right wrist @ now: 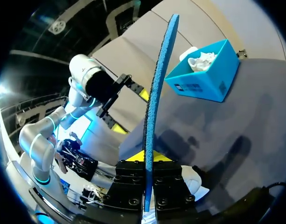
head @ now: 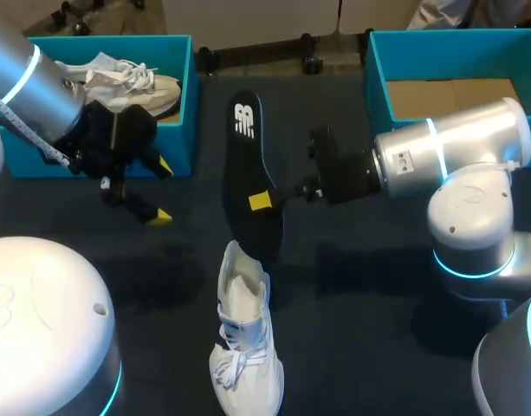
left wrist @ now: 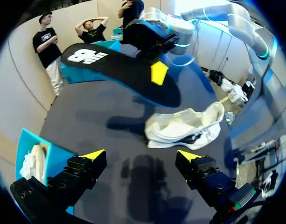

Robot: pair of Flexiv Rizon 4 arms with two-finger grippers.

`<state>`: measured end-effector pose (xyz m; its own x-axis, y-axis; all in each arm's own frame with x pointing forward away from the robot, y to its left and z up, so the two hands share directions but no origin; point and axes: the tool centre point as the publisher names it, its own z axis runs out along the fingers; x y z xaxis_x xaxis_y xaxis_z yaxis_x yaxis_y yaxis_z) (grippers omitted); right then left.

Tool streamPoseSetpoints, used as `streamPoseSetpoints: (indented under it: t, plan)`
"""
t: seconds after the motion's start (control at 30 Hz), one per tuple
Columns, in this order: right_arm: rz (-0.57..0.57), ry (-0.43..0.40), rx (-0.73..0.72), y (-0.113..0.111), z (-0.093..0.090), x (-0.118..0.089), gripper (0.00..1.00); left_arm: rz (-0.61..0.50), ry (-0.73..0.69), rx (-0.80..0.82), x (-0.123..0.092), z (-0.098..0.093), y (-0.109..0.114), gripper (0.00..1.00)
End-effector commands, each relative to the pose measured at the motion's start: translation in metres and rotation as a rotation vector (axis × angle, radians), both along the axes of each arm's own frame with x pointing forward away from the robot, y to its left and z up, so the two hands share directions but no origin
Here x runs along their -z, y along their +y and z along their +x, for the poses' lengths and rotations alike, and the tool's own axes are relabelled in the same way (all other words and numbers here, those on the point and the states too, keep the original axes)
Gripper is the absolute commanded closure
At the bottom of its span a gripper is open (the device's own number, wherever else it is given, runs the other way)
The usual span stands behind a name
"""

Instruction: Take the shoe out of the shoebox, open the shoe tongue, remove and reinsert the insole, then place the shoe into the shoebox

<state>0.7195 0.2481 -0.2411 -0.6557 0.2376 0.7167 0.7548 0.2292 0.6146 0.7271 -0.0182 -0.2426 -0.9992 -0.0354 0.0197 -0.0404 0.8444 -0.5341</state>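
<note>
The right claw (head: pixel 263 201), arm level, clamps the insole (head: pixel 246 147) — one fingertip hidden behind it. The left claw (head: pixel 161 191) hangs tilted, wide open — empty.

The insole (head: pixel 246 160) was black with a white logo, blue underneath. The shoe (head: pixel 243 347) was white, the right shoebox (head: pixel 378 82) teal, the tabletop (head: pixel 369 321) dark.

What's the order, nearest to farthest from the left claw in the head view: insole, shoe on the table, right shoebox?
From the left claw:
1. insole, just to its right.
2. shoe on the table, toward the front.
3. right shoebox, far across on the right.
</note>
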Motion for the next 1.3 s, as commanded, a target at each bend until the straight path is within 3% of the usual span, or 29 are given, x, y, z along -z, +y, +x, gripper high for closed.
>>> streamPoseSetpoints:
  t: [0.03,0.3,0.73,0.93,1.3]
  plan:
    - [0.044,-0.02,0.014,0.01,-0.007,0.015,1.0,-0.01,-0.003,0.08,0.019,-0.007,-0.007,0.0]
    - [0.137,-0.069,0.035,0.017,-0.028,0.024,1.0,0.035,0.063,0.172,0.042,-0.027,-0.01,0.0]
    - [0.137,-0.069,0.035,0.017,-0.028,0.024,1.0,0.035,0.063,0.172,0.042,-0.027,-0.01,0.0]
    - [0.141,-0.067,0.026,0.02,-0.029,0.029,1.0,0.029,0.071,0.191,0.069,-0.036,-0.026,0.0]
    - [0.163,-0.068,0.015,0.021,-0.035,0.034,1.0,0.045,0.09,0.171,0.086,-0.046,-0.031,0.0]
